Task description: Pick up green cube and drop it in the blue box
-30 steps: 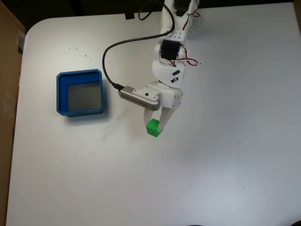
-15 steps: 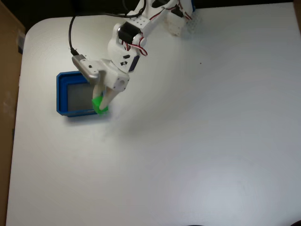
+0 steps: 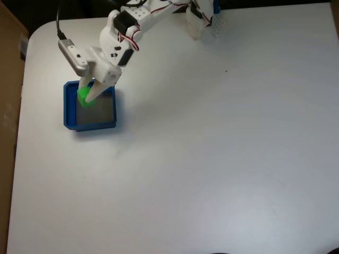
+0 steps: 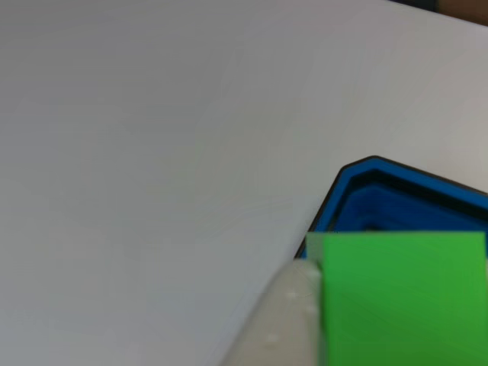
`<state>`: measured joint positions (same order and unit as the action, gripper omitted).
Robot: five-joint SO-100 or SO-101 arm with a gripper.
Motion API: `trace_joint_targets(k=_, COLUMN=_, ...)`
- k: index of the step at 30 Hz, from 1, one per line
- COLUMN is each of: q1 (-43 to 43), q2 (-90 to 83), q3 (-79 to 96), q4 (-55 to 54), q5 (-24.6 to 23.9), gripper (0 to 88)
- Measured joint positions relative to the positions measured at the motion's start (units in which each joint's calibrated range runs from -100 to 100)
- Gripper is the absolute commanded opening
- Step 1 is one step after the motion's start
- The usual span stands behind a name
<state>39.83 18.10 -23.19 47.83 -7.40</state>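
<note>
Plain white tabletop point(image 3: 222, 159) with a rounded corner, brown panel point(image 3: 8, 58) along the fixed view's left edge. Hand point(image 3: 86, 99) clamped on green cube point(image 3: 84, 96), held over blue box point(image 3: 90, 126) near tabletop's left side.

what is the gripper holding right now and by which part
The gripper holds the green cube, pinched by opposite side faces between its fingers, above the blue box. In the other view one finger presses the cube's left face.
</note>
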Motion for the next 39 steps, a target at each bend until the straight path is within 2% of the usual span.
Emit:
trace_joint_targets(k=21, q1=3.1, q2=12.9, q3=0.0, q4=0.0, q5=1.1, gripper=3.1)
trace_joint_targets(k=39, q1=3.1, q2=13.5, q3=0.0, q4=0.0, q5=1.1, gripper=3.4)
